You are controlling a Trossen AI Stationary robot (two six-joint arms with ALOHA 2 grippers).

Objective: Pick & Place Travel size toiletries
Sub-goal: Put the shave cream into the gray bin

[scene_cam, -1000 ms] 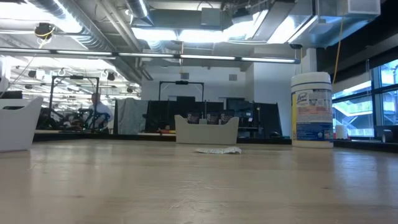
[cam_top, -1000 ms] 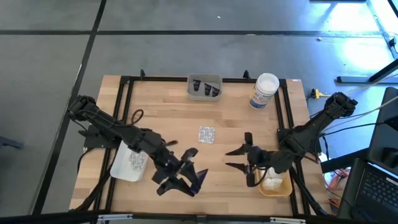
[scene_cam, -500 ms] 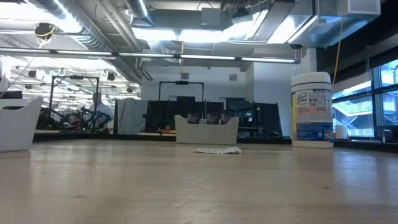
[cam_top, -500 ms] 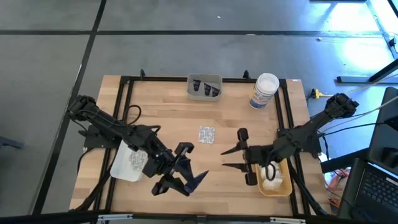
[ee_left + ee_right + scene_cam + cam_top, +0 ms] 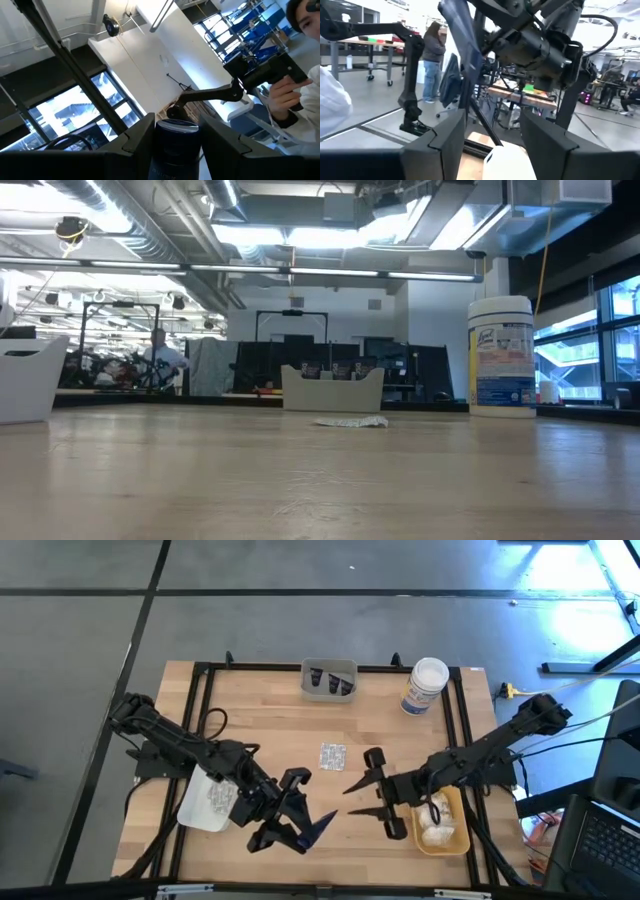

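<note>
Bright ceiling strips glare in the low view; its near tabletop blurs.

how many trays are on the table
3: a grey tray at the far edge holding small dark tubes, a white tray on the left partly under the left arm, and a yellow tray on the right holding white puffy bundles. None seems hidden.

Wooden surface (image 5: 280, 720) carries a grey tray (image 5: 329, 679), white jar (image 5: 425, 686), silvery packet (image 5: 332, 755), white tray (image 5: 208, 804) and yellow tray (image 5: 445, 828)
</note>
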